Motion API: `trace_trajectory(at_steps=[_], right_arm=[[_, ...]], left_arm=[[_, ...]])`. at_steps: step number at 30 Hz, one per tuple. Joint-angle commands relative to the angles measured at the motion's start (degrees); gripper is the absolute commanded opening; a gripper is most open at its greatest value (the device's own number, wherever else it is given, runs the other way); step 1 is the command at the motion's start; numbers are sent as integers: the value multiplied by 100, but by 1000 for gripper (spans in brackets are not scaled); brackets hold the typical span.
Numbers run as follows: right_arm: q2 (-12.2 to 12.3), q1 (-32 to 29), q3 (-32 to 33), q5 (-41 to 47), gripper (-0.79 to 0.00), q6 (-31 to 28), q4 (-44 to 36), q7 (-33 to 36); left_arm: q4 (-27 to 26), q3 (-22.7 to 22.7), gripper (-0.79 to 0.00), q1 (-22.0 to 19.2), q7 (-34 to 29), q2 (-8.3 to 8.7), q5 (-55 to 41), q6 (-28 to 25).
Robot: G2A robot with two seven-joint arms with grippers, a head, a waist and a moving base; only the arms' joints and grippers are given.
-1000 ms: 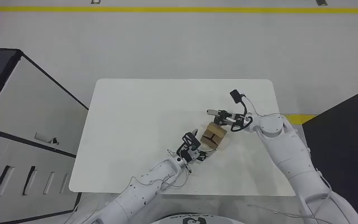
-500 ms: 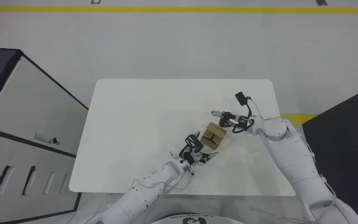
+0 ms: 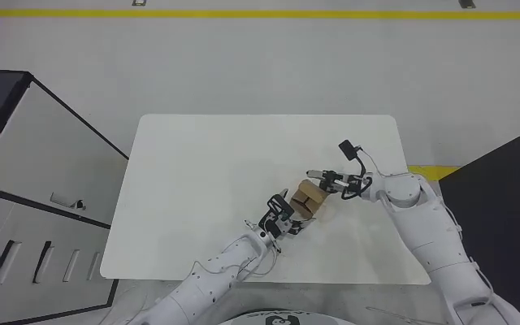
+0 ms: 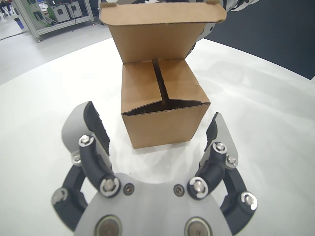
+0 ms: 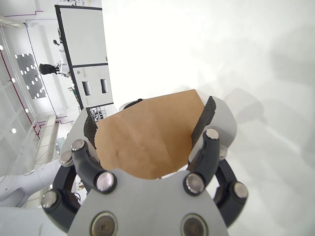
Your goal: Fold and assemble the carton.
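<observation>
carton (image 4: 162, 124) is squared, inner flaps (image 4: 145, 84) in, i'd say only the lid flap (image 4: 160, 28) remains; left gripper (image 4: 154, 114) and right gripper (image 5: 150, 108) both wide open.

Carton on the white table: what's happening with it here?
The small brown cardboard carton stands on the white table, two inner flaps folded in, its lid flap upright. The open right gripper straddles the lid from behind. The open left gripper faces the carton's front, not touching.
</observation>
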Motion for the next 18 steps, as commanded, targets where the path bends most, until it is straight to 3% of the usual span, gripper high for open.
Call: trace_trajectory(at_steps=[1, 12, 18], right_arm=[[3, -7, -10, 54, 0, 16, -2, 56], [9, 38, -138, 157, 0, 7, 2, 282], [-2, 22, -57, 180, 0, -140, -16, -390]], left_arm=[[-1, -6, 0, 11, -14, -1, 18, -38], [-5, -89, 0, 58, 3, -9, 73, -54], [33, -118, 0, 56, 5, -21, 98, -91]])
